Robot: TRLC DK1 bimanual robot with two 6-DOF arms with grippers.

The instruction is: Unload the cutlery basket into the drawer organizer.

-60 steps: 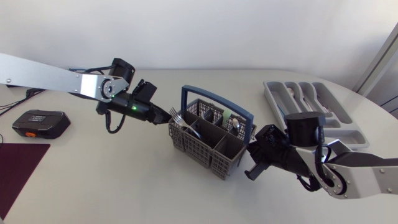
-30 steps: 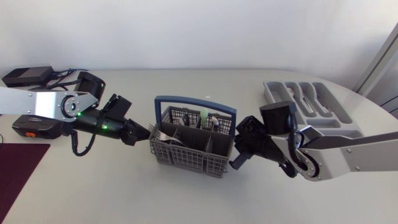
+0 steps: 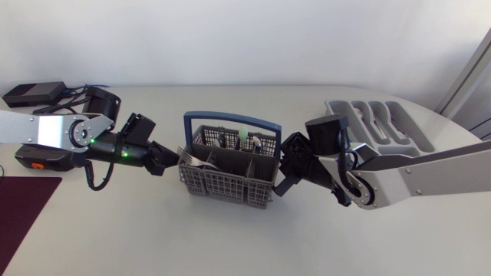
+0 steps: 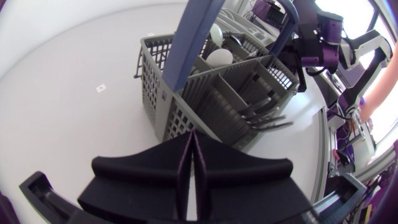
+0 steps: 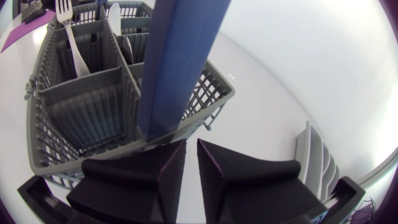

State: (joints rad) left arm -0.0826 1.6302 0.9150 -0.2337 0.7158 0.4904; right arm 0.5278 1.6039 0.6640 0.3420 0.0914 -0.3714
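Sliding along the surface [image 3: 230, 238], the basket [image 3: 222, 186] has gone toward my left side during the last second. It now stands near the middle, well apart from the organizer [image 3: 414, 134], which it was close to before. The right arm [image 3: 414, 172] has stretched out after it, and its jaws are against the right end wall of the basket. The left arm [image 3: 54, 130] has drawn back at the same pace, its jaws at the left end wall, touching it or nearly so, close to a fork [image 3: 188, 156] that leans out there. So the basket seems to be pushed between the two arms, not lifted; nothing holds the blue handle [image 3: 230, 119].

The jaws of the left arm are pressed together, with nothing between them. The jaws of the right arm are almost together, with only a thin slit open, and they also hold nothing; the foot of the handle is just ahead of them.

For the task this is, I think, only a repositioning. The fork and the spoons [image 5: 114, 14] are still in their compartments, and the way to the organizer became longer. A first pick would probably need the jaws to open.
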